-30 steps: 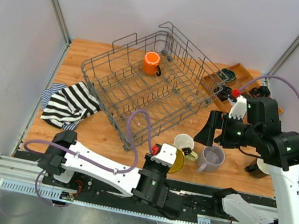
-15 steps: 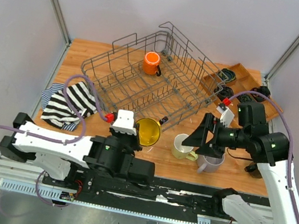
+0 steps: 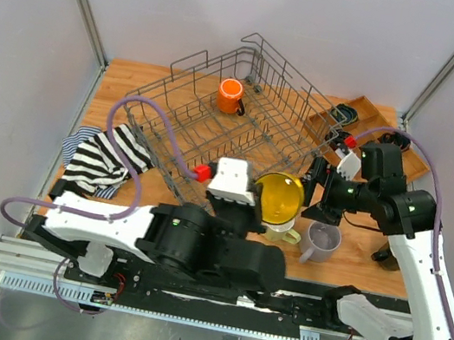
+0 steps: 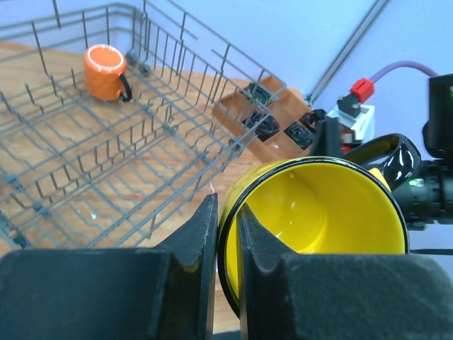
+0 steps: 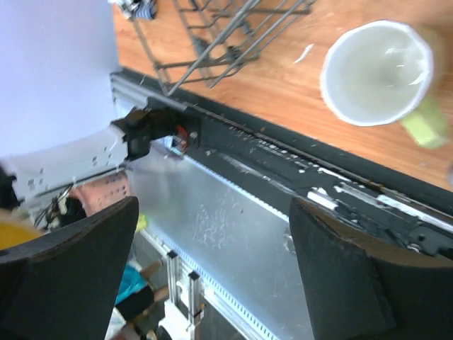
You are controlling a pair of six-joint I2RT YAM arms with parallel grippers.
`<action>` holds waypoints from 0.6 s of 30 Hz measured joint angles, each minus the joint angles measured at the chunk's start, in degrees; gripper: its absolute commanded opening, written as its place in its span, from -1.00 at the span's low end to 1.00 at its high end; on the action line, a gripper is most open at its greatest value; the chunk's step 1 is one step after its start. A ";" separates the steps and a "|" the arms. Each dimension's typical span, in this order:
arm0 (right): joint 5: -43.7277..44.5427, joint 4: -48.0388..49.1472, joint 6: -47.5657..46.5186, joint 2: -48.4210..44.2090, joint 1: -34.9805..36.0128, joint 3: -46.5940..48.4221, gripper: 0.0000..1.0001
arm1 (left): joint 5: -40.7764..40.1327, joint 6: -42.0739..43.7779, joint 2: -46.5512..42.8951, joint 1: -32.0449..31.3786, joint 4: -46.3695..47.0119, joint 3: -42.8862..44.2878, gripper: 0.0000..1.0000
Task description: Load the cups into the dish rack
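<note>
Where the left tool (image 4: 226, 210) meets its load, its two fingers are pinched narrow on the wall of the yellow mug (image 4: 318, 212), one inside the rim and one outside. That mug is held off the surface (image 3: 134, 74), tipped so its mouth faces the left wrist view. From above it hangs at the near right side of the dish rack (image 3: 192, 120), partly covering the cream mug (image 3: 280, 229) below it. The right tool (image 5: 212, 209) stands with its fingers wide apart and nothing between them. It is raised above the surface, just right of the yellow mug, and the cream mug stands upright on the wood in its view. The lavender mug (image 3: 322, 238) stands upright just beside the cream mug. The black mug (image 3: 388, 256) sits further right, partly hidden by the right arm. The orange mug (image 3: 230, 95) stands inside the dish rack, toward the far side. A wooden tray (image 3: 368, 116) sits at the far right and a striped cloth (image 3: 106, 157) at the rack's left.
</note>
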 measured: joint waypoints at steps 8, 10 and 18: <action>8.46 -1.53 -4.04 -1.36 -8.72 -0.07 0.85 | -1.11 16.39 16.44 -0.96 6.51 20.20 -0.99; 9.49 -1.70 -5.57 -2.43 -13.20 -0.70 0.88 | -1.14 22.08 16.00 -0.98 12.66 17.38 -0.99; 13.90 -3.08 -10.32 -3.98 -19.17 -1.64 0.97 | 0.92 84.59 -1.07 -0.76 93.70 -24.68 -0.99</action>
